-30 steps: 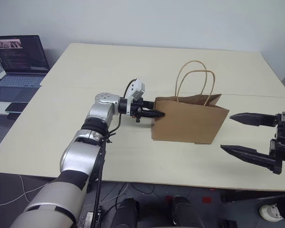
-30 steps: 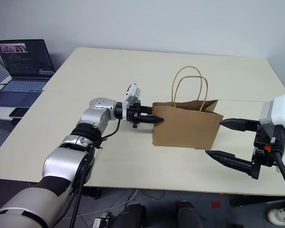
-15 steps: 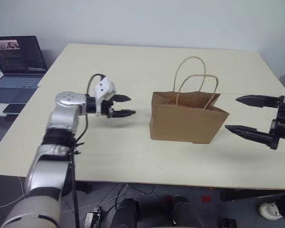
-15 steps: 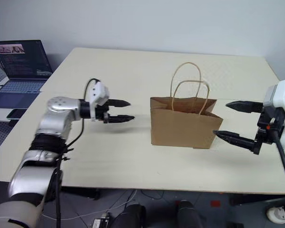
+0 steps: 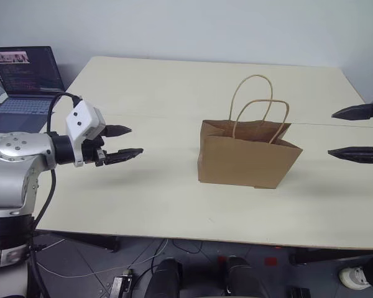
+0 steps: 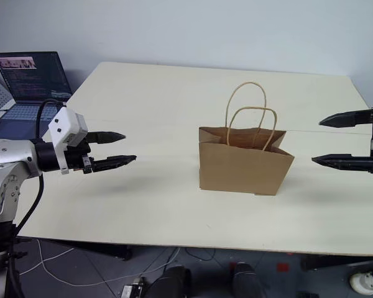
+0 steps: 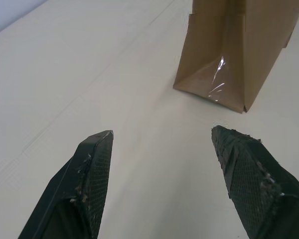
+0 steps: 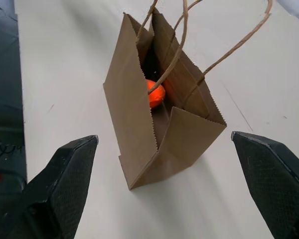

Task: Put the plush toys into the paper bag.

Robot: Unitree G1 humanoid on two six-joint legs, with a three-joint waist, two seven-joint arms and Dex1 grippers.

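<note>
Silver jointed left arm (image 5: 15,162), white wrist box (image 5: 85,123), looping black cable (image 5: 56,102), tapered black textured jaws.

Pale cream table (image 5: 143,93), brown paper bag (image 5: 245,160) standing upright near its middle

Inside the paper bag (image 8: 154,124) we make out just 1 patch of orange plush (image 8: 156,93), half behind the bag's front wall and a handle (image 8: 172,59); its face and green top are hidden, and we cannot tell whether a 2nd toy lies beneath it. Beside the bag, the right gripper (image 5: 359,132) is cut off at the frame edge, leaving 2 fingertips. Left of the bag, beyond the table (image 5: 174,87), the laptop (image 5: 22,77) is cropped, its screen text too small to read
</note>
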